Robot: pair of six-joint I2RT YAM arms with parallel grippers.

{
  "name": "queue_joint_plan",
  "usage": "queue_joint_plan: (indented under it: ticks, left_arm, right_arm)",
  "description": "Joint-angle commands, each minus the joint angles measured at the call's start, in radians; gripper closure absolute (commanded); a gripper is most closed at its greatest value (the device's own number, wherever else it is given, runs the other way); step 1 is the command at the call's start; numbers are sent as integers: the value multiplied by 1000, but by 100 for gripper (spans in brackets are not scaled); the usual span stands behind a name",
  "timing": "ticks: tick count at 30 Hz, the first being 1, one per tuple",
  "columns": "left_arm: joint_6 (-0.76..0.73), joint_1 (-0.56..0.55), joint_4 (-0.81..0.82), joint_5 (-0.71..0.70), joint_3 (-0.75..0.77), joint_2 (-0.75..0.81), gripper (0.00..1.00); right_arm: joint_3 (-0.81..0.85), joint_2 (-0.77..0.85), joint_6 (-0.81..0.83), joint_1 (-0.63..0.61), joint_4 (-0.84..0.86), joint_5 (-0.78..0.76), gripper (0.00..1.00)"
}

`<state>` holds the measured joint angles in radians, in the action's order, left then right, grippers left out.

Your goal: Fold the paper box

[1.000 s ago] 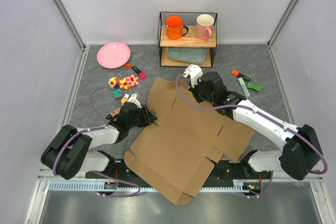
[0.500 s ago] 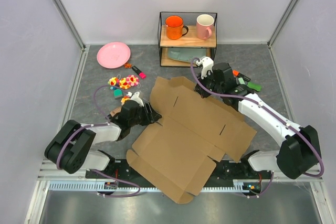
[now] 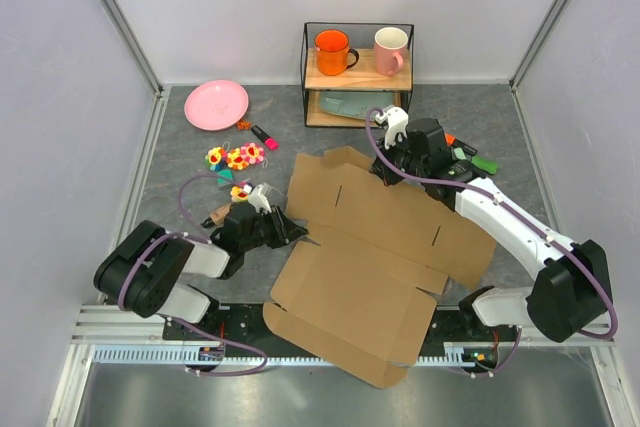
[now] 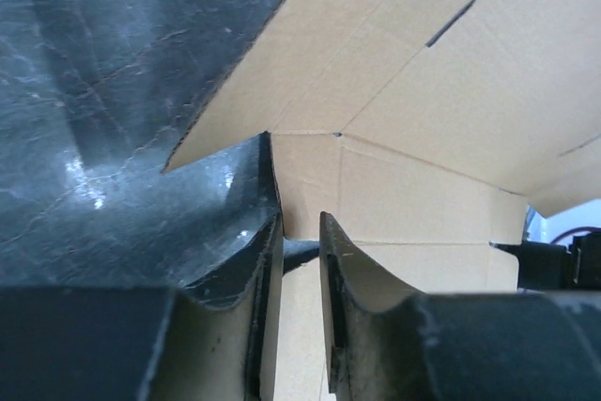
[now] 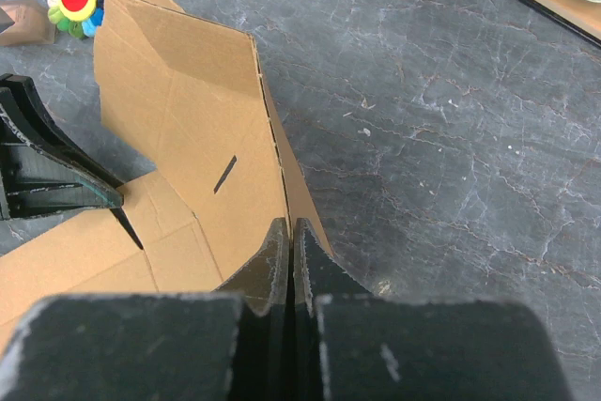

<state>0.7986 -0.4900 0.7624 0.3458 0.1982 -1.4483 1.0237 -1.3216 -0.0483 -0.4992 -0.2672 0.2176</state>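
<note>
The paper box [image 3: 380, 247] is a flat brown cardboard sheet with flaps and slits, lying across the table's middle and over the front edge. My right gripper [image 3: 385, 169] is shut on its far edge flap, and the wrist view shows the jaws [image 5: 290, 224] pinching that raised flap [image 5: 188, 138]. My left gripper [image 3: 288, 231] lies low on the table at the sheet's left notch. In its wrist view the fingertips [image 4: 299, 227] stand a narrow gap apart against the cardboard [image 4: 451, 91], with nothing visibly clamped between them.
A wire shelf [image 3: 357, 75] at the back holds an orange mug [image 3: 332, 51] and a pink mug [image 3: 391, 50]. A pink plate [image 3: 216, 104], flower toys [image 3: 238, 157] and a marker [image 3: 263, 136] lie at the left. More markers [image 3: 462, 145] lie right of my right gripper.
My right gripper has turned nearly in place, still shut on the far flap. The sheet has slid and swung to the right. My left gripper has shifted slightly nearer and stays at the sheet's left edge.
</note>
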Motion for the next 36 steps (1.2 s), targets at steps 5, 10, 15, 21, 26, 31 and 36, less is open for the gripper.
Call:
queue_joint_plan:
  ticks: [5, 10, 15, 21, 26, 31, 36]
  left_arm:
    - [97, -24, 281, 209, 17, -38, 78]
    - [120, -24, 353, 222, 4, -86, 98]
    - [44, -27, 214, 216, 7, -22, 98]
    - [-174, -113, -150, 9, 44, 219, 98]
    - [-228, -153, -227, -128, 21, 362, 98]
    - [-282, -193, -253, -254, -16, 537, 98]
    - [-300, -203, -261, -301, -22, 546, 98]
  right_arm:
    - [9, 16, -88, -16, 82, 62, 100]
    - [3, 30, -90, -16, 82, 51, 100]
    - [-1, 41, -94, -18, 79, 23, 100]
    - [6, 51, -108, -16, 56, -32, 100]
    - [16, 42, -154, -9, 49, -52, 100]
    - [21, 42, -196, 13, 51, -34, 100]
    - [16, 41, -225, 22, 56, -21, 100]
